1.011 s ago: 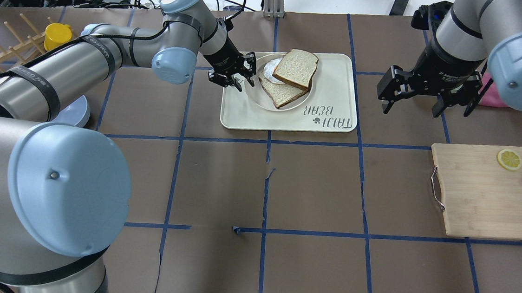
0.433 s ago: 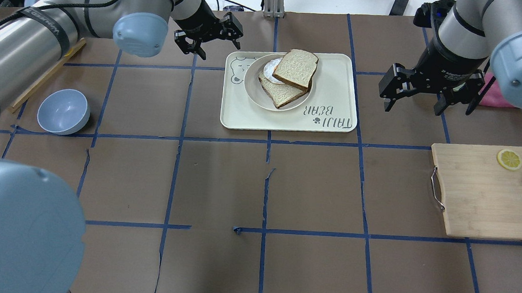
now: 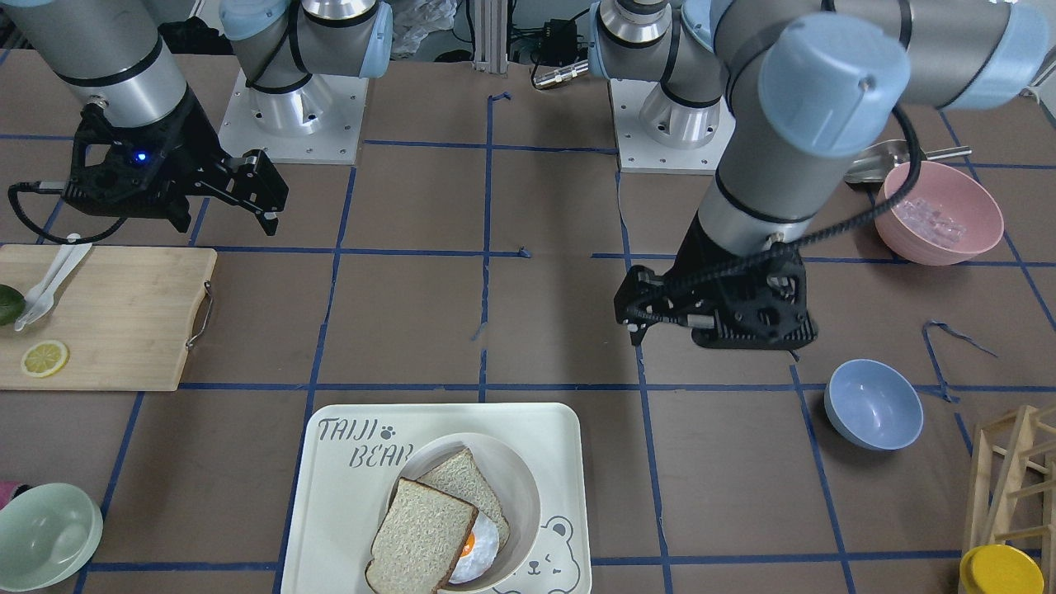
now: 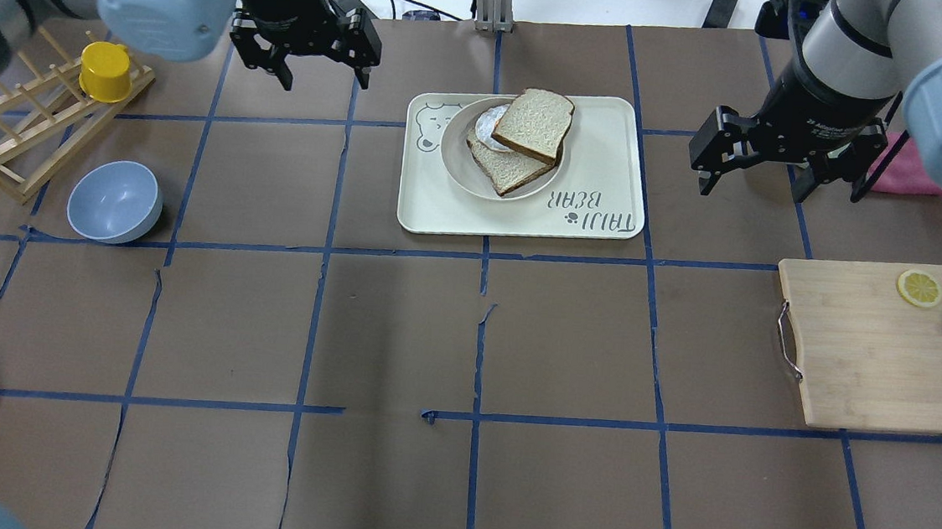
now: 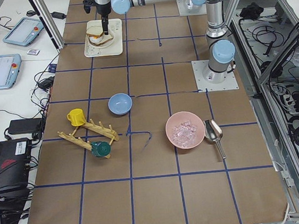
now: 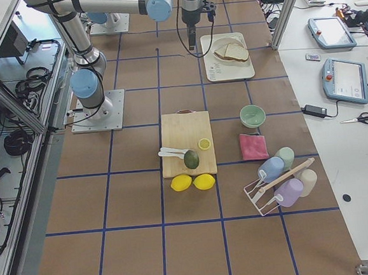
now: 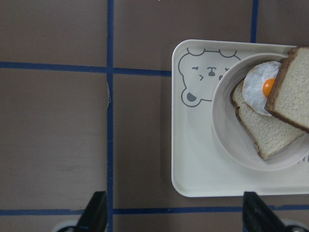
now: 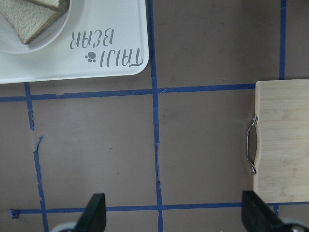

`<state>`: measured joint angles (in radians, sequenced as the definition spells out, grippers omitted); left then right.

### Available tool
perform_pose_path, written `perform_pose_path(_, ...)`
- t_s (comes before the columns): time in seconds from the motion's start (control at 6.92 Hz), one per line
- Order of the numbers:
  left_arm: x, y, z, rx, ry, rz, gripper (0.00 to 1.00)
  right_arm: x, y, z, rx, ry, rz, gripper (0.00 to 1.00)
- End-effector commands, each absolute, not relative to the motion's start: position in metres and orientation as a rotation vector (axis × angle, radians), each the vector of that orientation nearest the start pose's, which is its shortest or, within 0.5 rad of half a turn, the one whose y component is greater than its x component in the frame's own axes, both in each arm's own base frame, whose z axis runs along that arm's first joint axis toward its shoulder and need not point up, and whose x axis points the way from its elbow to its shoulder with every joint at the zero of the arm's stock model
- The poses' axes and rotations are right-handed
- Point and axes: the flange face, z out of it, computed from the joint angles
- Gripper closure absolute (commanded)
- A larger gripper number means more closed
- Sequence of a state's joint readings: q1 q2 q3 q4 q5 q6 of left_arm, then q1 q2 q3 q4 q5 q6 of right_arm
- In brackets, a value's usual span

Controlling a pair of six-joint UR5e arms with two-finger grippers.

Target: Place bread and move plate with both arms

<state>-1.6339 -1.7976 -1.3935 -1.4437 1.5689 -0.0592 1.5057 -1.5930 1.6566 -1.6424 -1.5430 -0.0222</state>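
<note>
Count: 2 arms (left arm (image 3: 775, 165), right arm (image 3: 115, 58)), 2 claws, 1 tray (image 4: 606, 145), 1 plate (image 4: 456, 147), 2 slices, 1 fried egg (image 7: 258, 86), 1 cutting board (image 4: 868, 346). There are 3 bowls: pink bowl (image 3: 939, 216), blue bowl (image 4: 114, 201), green bowl (image 3: 48, 536).

Containers: the plate sits on the tray, toward its bear-face end. In the plate, the smaller slice (image 4: 505, 169) lies lowest with the egg on it. The bread (image 4: 534, 123) lies tilted on top and covers part of both. The pink bowl holds pale clear lumps.

Claws: the left claw (image 4: 310, 71) hangs above the tabletop (image 4: 565, 348) off the tray's bear-face end, fingers spread wide, gripping nothing. The right claw (image 4: 780, 184) hangs off the tray's lettered end, likewise spread and gripping nothing.

Views: the left wrist view shows the egg's orange yolk, while overhead shows only its white edge. The front view shows the pink bowl's contents and the green bowl. Overhead catches only a pink rim at the frame edge.
</note>
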Motion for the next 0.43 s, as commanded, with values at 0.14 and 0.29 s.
perform_pose_path(0.14, -0.161, -0.520, 0.529, 0.082, 3.119, -0.166, 0.00, 0.106, -0.490, 0.467, 0.068, 3.102, -0.029, 0.00)
perform_pose_path(0.29, -0.150, -0.518, 0.519, 0.064, 3.124, -0.147, 0.00, 0.106, -0.490, 0.466, 0.068, 3.097, -0.031, 0.00)
